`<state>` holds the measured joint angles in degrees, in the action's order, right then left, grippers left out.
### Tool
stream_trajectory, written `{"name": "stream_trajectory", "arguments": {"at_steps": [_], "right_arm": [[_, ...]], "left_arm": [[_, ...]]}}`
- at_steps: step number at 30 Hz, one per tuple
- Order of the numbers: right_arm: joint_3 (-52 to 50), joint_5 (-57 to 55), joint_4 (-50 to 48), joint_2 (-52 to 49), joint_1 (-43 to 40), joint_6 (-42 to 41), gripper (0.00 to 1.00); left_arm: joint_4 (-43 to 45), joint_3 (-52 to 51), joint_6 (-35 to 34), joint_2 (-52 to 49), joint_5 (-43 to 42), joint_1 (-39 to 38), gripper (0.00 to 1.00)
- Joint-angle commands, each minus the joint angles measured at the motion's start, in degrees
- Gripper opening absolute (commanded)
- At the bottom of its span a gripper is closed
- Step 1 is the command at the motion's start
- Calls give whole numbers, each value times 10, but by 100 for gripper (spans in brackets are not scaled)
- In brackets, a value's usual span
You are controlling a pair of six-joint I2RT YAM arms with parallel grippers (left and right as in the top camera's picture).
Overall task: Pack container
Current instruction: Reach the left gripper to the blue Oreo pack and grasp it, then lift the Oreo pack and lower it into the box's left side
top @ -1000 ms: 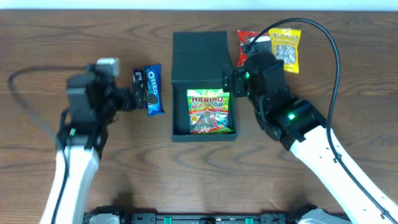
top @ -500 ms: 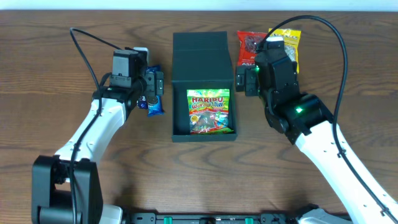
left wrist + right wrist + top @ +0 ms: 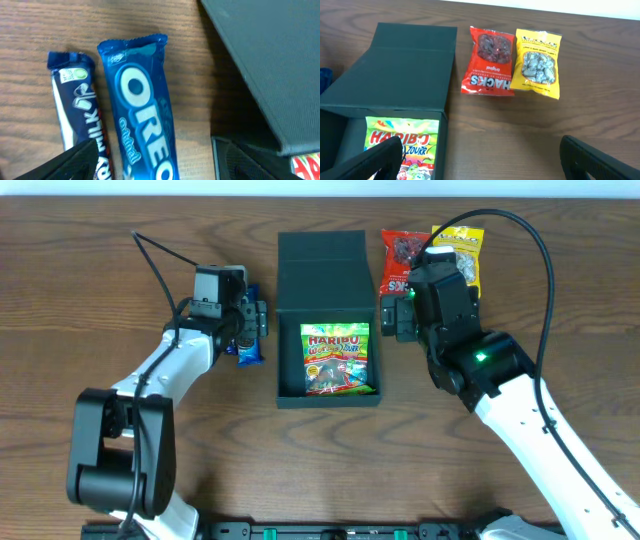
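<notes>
The dark teal container (image 3: 289, 330) stands open at mid table with its lid (image 3: 324, 272) folded back; a Haribo bag (image 3: 338, 358) lies inside. The container also shows in the right wrist view (image 3: 410, 65) and the left wrist view (image 3: 270, 65). My left gripper (image 3: 252, 320) is open, its fingers either side of a blue Oreo pack (image 3: 142, 105) with a dark milk chocolate bar (image 3: 77, 105) beside it. My right gripper (image 3: 390, 313) is open and empty over bare wood right of the container. A red Hacks bag (image 3: 489, 62) and a yellow snack bag (image 3: 537, 64) lie beyond it.
The red bag (image 3: 396, 255) and yellow bag (image 3: 462, 252) lie at the table's far edge, right of the lid. A cable loops over the right arm.
My left arm swung in from the left and now sits over the Oreo pack next to the container. My right gripper moved slightly up and right, away from the container.
</notes>
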<state>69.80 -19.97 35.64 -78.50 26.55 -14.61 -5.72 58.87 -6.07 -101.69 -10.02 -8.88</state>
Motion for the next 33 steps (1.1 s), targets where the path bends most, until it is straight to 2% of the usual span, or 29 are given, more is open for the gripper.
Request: {"name": "stream_trajectory", "arguments": {"at_steps": [1,3,8,12,18,30,31,33], "right_arm": [[6,-6,6,-4,-5,5,99],[6,-6,9,-4,-5,5,99],[6,-6,11,-4,-5,5,99],[6,-6,10,-4,-5,5,99],[6,-6,4,-4,-5,5,99],[6,-6,3,-4,-5,5,99],[6,-6,3,-4,-6,5,99],[6,-6,4,-4,-8,5,99]], "left_arm": [[14,10,-4,-21,7,-13,79],[18,10,-8,-36,36,-18,73],[20,10,-19,-54,81,-20,71],[19,10,-19,-59,81,-20,69],[19,10,-30,-59,81,-20,56],[21,10,-45,-78,73,-21,49],[22,10,-45,-78,73,-21,48],[21,10,-45,-78,73,-21,35]]}}
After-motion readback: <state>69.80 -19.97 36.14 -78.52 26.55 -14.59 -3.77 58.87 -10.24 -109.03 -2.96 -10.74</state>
